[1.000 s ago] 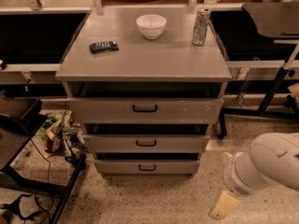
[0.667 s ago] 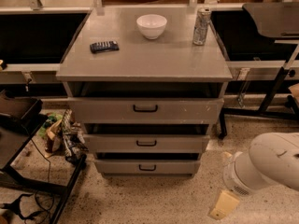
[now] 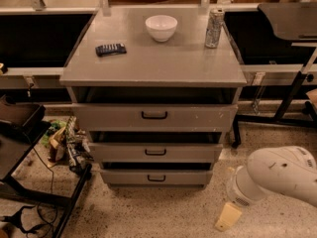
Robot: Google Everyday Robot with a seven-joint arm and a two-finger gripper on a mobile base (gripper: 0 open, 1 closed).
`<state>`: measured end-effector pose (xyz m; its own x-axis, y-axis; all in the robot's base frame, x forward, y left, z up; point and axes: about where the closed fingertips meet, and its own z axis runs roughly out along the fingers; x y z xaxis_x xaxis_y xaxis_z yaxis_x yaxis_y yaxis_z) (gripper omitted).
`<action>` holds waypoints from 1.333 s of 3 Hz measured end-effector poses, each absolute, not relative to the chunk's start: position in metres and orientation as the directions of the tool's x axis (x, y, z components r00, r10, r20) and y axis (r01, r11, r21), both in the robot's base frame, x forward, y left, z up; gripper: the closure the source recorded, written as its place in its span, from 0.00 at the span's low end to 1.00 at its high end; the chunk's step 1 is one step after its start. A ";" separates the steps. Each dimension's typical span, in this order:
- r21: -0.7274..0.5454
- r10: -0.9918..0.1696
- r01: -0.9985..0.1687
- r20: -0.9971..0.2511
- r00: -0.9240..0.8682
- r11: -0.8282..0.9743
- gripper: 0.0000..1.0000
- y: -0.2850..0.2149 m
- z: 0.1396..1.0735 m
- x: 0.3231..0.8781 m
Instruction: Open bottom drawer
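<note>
The grey metal cabinet [image 3: 153,63] stands in the middle with three drawers. The bottom drawer [image 3: 124,176] is the lowest, with a plain grey front and a small black loop handle [image 3: 156,178]; a dark gap shows above its front. The middle drawer [image 3: 119,151] and the larger top drawer [image 3: 109,117] sit above it. My white arm [image 3: 280,175] is low at the right, on the floor side of the cabinet. My gripper [image 3: 228,216] shows as a cream tip below the arm, to the right of and lower than the bottom drawer, apart from it.
On the cabinet top are a white bowl [image 3: 161,27], a silver can [image 3: 214,29] and a black remote [image 3: 110,49]. A black cart frame [image 3: 29,192] and floor clutter [image 3: 64,143] lie at the left. Black table legs [image 3: 292,98] stand at the right.
</note>
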<state>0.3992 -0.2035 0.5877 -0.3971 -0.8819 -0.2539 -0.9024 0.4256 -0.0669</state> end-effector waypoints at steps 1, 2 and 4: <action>-0.071 -0.888 -0.908 -0.251 -0.385 0.414 0.00 -0.206 0.540 0.405; -0.113 -0.897 -0.912 -0.262 -0.356 0.395 0.00 -0.207 0.504 0.415; -0.107 -0.897 -0.915 -0.268 -0.350 0.389 0.00 -0.206 0.480 0.422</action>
<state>0.4218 -0.2064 0.4802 -0.3501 -0.8974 -0.2685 -0.9149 0.3890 -0.1074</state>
